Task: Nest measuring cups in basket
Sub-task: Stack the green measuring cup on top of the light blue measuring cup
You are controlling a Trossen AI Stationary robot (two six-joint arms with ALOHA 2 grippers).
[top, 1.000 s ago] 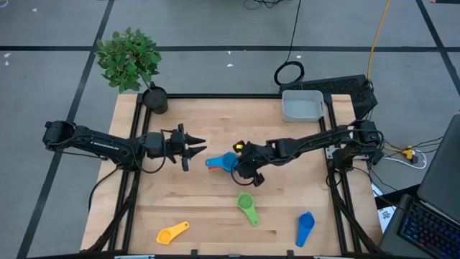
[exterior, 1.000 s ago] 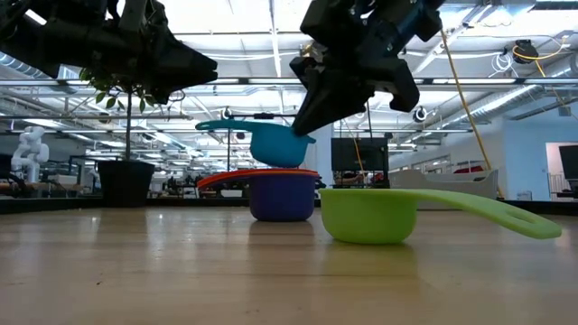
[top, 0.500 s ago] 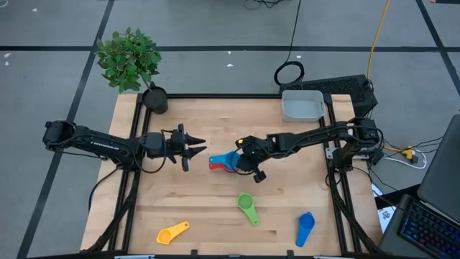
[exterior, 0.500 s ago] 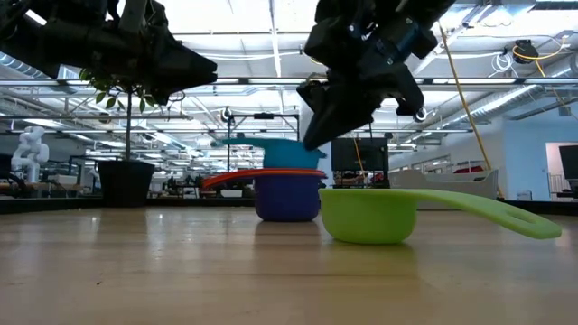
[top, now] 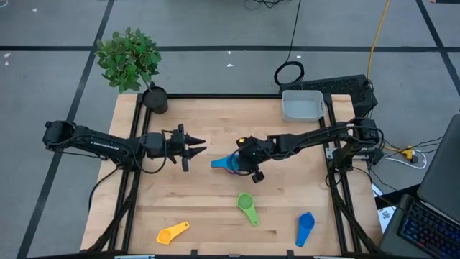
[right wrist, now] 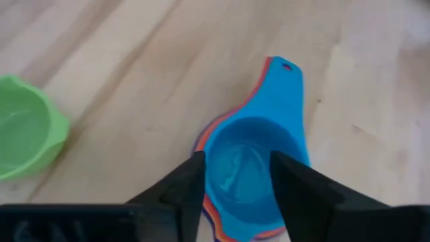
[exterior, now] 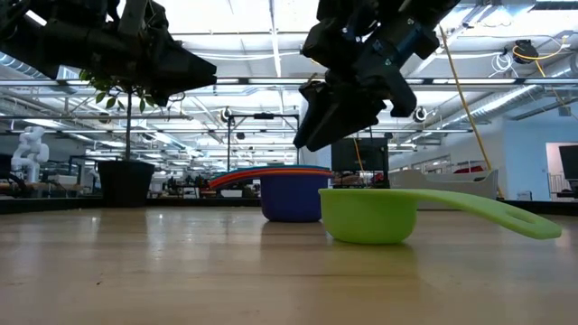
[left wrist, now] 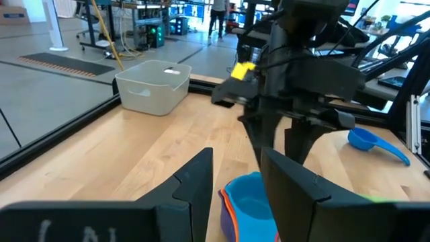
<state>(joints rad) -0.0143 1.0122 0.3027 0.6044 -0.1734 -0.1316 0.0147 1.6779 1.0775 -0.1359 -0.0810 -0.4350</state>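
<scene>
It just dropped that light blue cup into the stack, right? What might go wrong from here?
The right gripper hangs open just above the light blue cup; a careless lift might clip the stack and shift it. The stack sits mid-table, far from the basket, so carrying it over could spill the nested cups. The green cup lies close by and might get bumped.

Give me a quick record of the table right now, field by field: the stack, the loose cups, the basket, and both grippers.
stack: light blue cup on top, nested in orange and dark blue cups, mid-table
loose cups: green cup, yellow cup, medium blue cup, all near the front edge
basket: back right corner, no cups in it
right gripper: over the stack, fingers open, holding nothing
left gripper: hovers left of the stack, holding nothing
</scene>
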